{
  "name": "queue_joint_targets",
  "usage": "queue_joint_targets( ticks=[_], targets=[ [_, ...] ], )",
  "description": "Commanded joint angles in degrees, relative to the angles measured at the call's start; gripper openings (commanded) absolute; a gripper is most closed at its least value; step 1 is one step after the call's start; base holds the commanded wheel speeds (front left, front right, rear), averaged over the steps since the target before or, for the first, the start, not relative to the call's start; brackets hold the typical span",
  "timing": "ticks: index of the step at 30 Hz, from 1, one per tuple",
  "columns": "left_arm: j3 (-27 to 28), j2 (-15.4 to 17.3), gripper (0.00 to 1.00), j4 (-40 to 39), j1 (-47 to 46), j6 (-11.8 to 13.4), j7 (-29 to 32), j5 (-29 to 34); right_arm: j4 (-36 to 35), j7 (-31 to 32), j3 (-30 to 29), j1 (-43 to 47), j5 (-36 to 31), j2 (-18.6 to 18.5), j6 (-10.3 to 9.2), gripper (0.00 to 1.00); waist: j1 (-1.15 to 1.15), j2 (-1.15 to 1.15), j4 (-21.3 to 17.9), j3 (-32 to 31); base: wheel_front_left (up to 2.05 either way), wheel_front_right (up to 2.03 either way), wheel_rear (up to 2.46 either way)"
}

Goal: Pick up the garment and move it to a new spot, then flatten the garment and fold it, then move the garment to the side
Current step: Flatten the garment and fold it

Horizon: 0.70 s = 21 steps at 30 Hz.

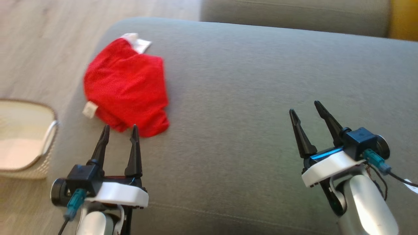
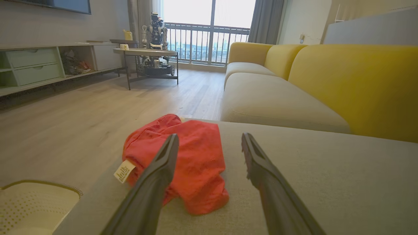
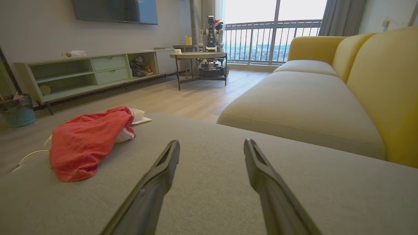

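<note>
Red crumpled fabric garment with white tags (image 1: 127, 88): lies by the left edge of the grey upholstered sofa cushion (image 1: 248, 98), toward its far corner.
Left tool (image 1: 120, 128): spread wide, empty, tips at the garment's near edge.
Right tool (image 1: 304, 107): spread wide, empty, above the cushion's bare right part.
</note>
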Motion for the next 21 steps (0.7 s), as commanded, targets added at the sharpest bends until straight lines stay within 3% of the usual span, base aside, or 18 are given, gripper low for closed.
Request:
queue_joint_targets(
  ticks=[1,13,21],
  targets=[
    [2.3,0.1,1.0,-2.2,-1.3,0.0,-0.3,0.4,-1.6,-0.4,1.8,-0.9,0.6,0.4,-0.02,1.0,0.0,0.0,4.0,-0.1,0.0,0.0,0.0],
    [2.7,0.1,1.0,-2.1,0.2,0.0,-0.3,0.4,-0.8,-0.4,3.8,0.3,2.5,0.4,-0.02,1.0,0.0,0.0,11.1,-1.0,0.0,0.0,0.0],
    [2.9,0.1,1.0,-2.3,0.6,0.1,-0.3,0.2,-0.7,-0.4,4.1,1.3,3.5,0.4,-0.02,1.0,0.0,0.0,11.8,-1.5,0.0,0.0,0.0]
  ],
)
